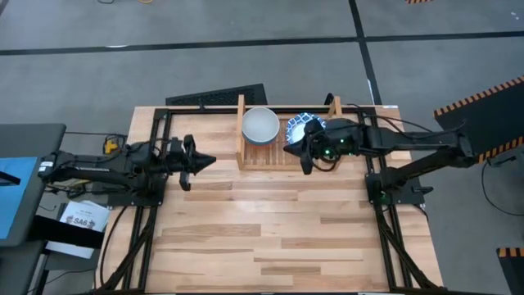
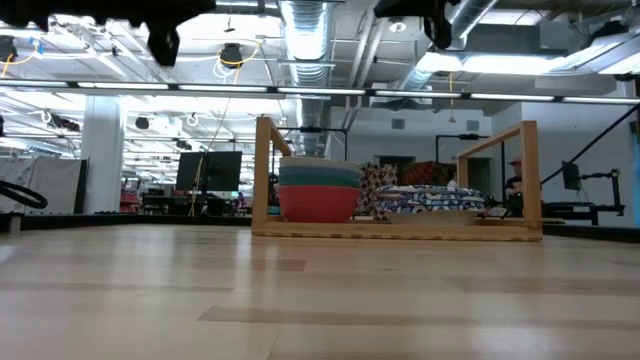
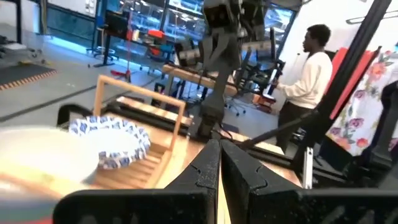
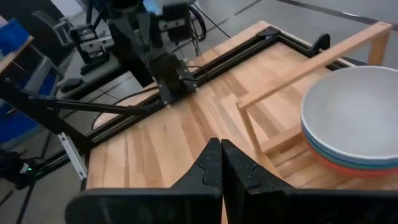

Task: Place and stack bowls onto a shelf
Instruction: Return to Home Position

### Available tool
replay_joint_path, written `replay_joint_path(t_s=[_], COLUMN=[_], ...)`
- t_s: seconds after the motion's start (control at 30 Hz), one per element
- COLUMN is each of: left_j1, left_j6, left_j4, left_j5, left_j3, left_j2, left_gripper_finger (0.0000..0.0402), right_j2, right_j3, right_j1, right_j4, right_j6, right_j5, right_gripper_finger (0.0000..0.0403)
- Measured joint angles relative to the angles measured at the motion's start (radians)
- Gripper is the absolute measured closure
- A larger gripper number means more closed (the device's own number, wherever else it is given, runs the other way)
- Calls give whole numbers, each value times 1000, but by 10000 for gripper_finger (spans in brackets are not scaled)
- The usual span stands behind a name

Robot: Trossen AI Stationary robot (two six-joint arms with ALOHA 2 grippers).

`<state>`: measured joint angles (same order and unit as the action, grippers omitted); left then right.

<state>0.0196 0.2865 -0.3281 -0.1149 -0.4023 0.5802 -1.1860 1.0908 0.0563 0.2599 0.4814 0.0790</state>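
Note:
The light-wood slatted shelf [image 1: 286, 156] stands at the table's far middle. On its left half sits a stack of plain bowls [image 2: 318, 190], off-white on top and red at the bottom; it also shows in the high view [image 1: 260, 124] and the right wrist view [image 4: 354, 118]. On its right half lie blue-patterned bowls [image 1: 300, 124], which also show in the low view [image 2: 430, 200]. The patterned bowls lie flat beside the stack. My right gripper [image 1: 289, 149] is shut and empty above the shelf's near side. My left gripper [image 1: 211, 161] is shut and empty, left of the shelf.
A dark keyboard [image 1: 217, 97] lies at the table's far edge, behind the shelf. Black frame rails [image 1: 155, 156] run along the table's left and right sides. A person [image 3: 311, 68] stands in the room beyond the table. Bare planks [image 1: 270, 229] fill the table's near half.

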Motion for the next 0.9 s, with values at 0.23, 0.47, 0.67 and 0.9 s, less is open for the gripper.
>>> replay_joint_path(t_s=[0.23, 0.47, 0.67, 0.9], left_j1=[0, 0, 0, -1], left_j6=[17, 89, 116, 152], left_j4=[-73, -114, -74, -56], left_j5=[24, 21, -8, -26], left_j3=[185, 337, 390, 390], left_j2=[-186, -358, -461, -505], left_gripper_finger=[401, 401, 401, 401], right_j2=[7, 7, 31, 103], right_j3=[0, 0, 0, -26], right_j1=[-5, -12, -61, -135], right_j4=[-10, -8, 35, 186], right_j6=[-60, -39, -37, -37], right_j5=[-93, -130, -138, -137], right_gripper_finger=[388, 384, 384, 384])
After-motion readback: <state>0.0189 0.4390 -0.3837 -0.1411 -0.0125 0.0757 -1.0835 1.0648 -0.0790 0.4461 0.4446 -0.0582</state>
